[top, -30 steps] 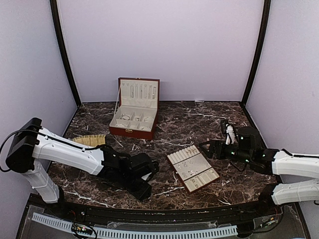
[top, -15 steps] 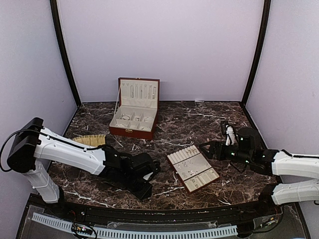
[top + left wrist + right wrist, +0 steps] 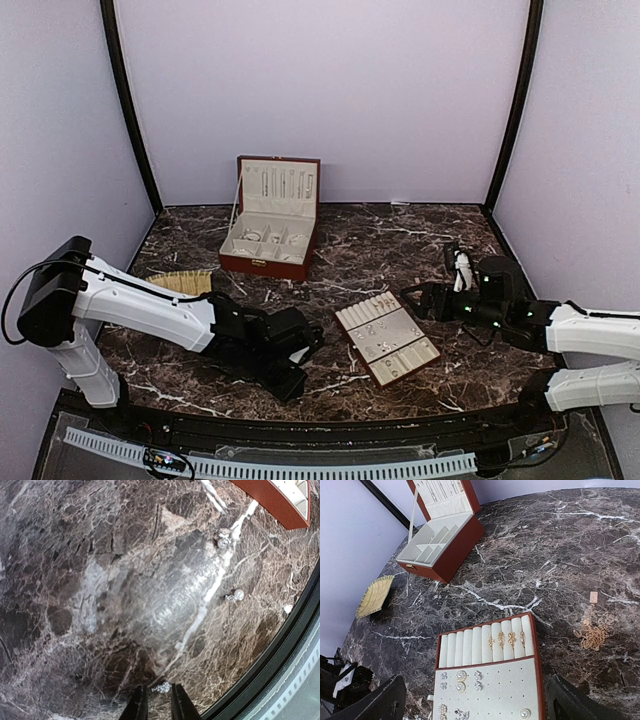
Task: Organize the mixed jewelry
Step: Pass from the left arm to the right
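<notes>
"Well, left pincer (image 3: 157,701)?"

"Narrow. Closing on a tiny stud (image 3: 161,687), by the look of it. Only the very tips."

"Danger?"

"Could slip out, once held by so little. Might drop, bounce and roll to the black table edge (image 3: 277,640), close by at 4 o'clock. Hard to find after that."

"Anything else close?"

"One pearl stud (image 3: 235,595) on the marble at 1 o'clock from the tips. Second pearl stud (image 3: 223,539) farther up, also near 1 o'clock. Could get knocked away by a low sweep. Better to lift first, then travel."

"Right pincer (image 3: 415,297)?"

"Wide open, holding nothing. Hanging just beside the tray (image 3: 534,645), at its 2 o'clock in the top view. Could bump the left arm if both reach the tray together."

"Room to move?"

"Lots of bare marble between the tray and the red-brown box (image 3: 265,262), up at 12 o'clock. Tight only at 6 o'clock, along the table edge."
</notes>
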Robot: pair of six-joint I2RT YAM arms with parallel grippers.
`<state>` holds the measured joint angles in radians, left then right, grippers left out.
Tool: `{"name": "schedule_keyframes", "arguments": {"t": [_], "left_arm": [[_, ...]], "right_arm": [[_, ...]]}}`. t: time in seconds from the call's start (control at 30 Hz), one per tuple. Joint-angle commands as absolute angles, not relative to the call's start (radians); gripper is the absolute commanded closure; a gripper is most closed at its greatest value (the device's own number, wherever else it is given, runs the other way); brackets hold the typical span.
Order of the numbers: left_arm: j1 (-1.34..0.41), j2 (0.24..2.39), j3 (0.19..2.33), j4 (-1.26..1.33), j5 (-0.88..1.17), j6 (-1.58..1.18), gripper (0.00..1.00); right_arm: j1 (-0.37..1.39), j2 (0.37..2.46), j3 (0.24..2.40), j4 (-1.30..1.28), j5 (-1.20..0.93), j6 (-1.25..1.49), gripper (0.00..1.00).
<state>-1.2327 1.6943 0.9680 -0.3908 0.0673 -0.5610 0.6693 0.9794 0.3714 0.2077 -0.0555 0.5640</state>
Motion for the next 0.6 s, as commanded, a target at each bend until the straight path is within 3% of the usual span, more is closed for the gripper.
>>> {"name": "schedule_keyframes", "arguments": {"t": [0.0, 0.37, 0.57], "left_arm": [[-1.236, 1.696, 0.990, -0.400, 0.072, -0.548, 0.83], [-1.236, 1.703, 0.991, -0.394, 0.089, -0.545, 0.88], [-1.236, 1.698, 0.990, -0.391, 0.084, -0.545, 1.00]], "right_arm": [[0.663, 0.968, 0.359, 0.238, -0.048, 0.576, 0.01], [0.661, 0.970, 0.358, 0.239, -0.046, 0.575, 0.01], [0.660, 0.971, 0.357, 0.240, -0.047, 0.574, 0.01]]}}
